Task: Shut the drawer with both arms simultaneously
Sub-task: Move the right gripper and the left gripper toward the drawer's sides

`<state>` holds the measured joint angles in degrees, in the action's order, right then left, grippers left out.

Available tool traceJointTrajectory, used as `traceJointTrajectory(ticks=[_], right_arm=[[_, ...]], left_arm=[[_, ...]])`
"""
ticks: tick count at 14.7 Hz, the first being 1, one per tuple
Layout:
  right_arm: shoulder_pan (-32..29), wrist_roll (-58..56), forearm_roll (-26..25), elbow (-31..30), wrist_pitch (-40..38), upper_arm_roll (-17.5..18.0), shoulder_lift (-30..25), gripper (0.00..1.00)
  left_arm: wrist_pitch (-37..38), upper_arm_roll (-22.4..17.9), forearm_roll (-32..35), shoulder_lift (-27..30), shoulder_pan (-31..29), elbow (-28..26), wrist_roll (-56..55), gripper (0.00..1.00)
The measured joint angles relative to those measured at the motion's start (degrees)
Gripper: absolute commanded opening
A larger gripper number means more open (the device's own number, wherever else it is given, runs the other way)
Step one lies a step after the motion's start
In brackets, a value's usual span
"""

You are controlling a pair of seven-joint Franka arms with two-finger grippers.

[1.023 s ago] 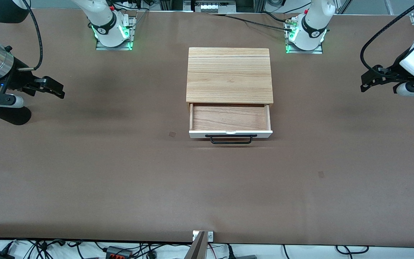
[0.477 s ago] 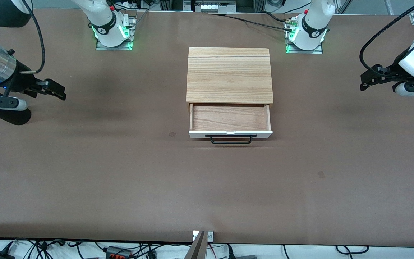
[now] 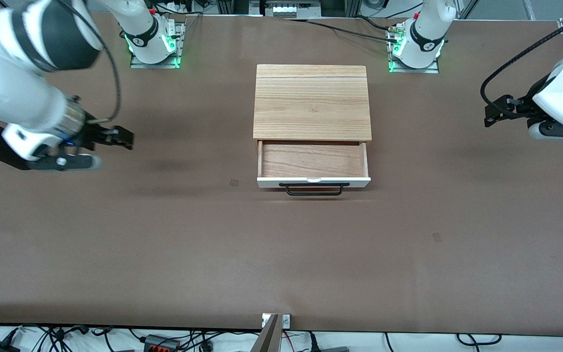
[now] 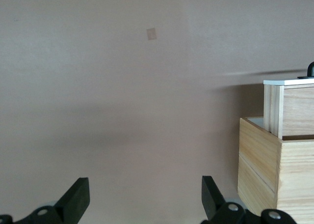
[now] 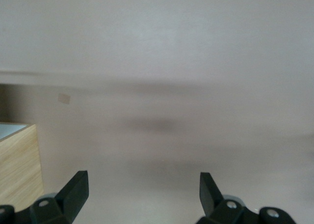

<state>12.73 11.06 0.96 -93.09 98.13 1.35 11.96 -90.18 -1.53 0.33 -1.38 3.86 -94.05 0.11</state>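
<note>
Look at the front view first: the drawer point(image 3: 313, 164) is pulled out of the wooden box point(image 3: 312, 102) at the middle of the table point(image 3: 164, 244), on the side nearer the front camera. Its white front panel point(image 3: 313, 182) and black handle point(image 3: 314, 189) face that camera, and you can see the bare wood-grain bottom inside.

The right gripper point(image 3: 124, 139) hangs over the table toward the right arm's end, well apart from the box, with its fingers pointing nearly straight down. The left gripper point(image 3: 490, 116) hangs over the table at the left arm's end, also well apart from the box. From above you cannot judge either gripper's finger gap well.

The wrist views settle that. In the left wrist view, the left gripper point(image 4: 142, 197) has its two fingertips point(image 4: 76, 197) spread wide with nothing between them. You also get the box point(image 4: 274, 170) from the side there, with the drawer's point(image 4: 289, 108) wooden side and white panel edge sticking out past it, which the front view does not give.

In the right wrist view, the right gripper point(image 5: 142, 189) is likewise spread wide and holds nothing. Only a corner of the box point(image 5: 17, 165) shows at the edge, and the picture is smeared, so you cannot make out the drawer from that side.
</note>
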Motion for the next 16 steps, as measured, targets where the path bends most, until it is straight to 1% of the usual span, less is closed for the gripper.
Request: traceJointTrajectory(ticks=[3,5,6,9,11,13,16], right_arm=[[3.23,7.99,2.02,0.16,7.4,0.11,4.0,1.0],[4.72,11.41,3.88,0.49,9.35,0.14,6.29,1.0],[5.15,11.83,5.83,1.09,9.76,0.14,7.48,1.0],[5.36,11.89,15.21,4.58,10.38,0.07,11.38,1.0],[5.38,10.46,19.33,6.1,10.68,0.08,13.8,1.0],[5.8,8.94,20.45,6.48,11.82,0.12,15.82,1.0],[8.13,8.87,20.61,6.63,15.21,0.18,19.11,1.0]], left_arm=[[-0.11,0.1,-6.25,-4.81,0.6,2.33,0.01,1.0],[-0.37,0.08,-11.78,-8.77,0.65,3.74,0.01,1.0],[-1.48,0.07,-14.81,-10.62,0.64,4.15,0.01,1.0],[-8.93,0.08,-22.65,-14.75,0.67,4.54,0.05,1.0],[-13.76,0.13,-27.3,-17.02,0.96,4.64,0.16,1.0],[-19.16,0.44,-31.32,-19.54,1.56,4.7,1.78,1.0],[-27.01,1.62,-37.77,-23.68,2.52,4.75,6.55,1.0]])
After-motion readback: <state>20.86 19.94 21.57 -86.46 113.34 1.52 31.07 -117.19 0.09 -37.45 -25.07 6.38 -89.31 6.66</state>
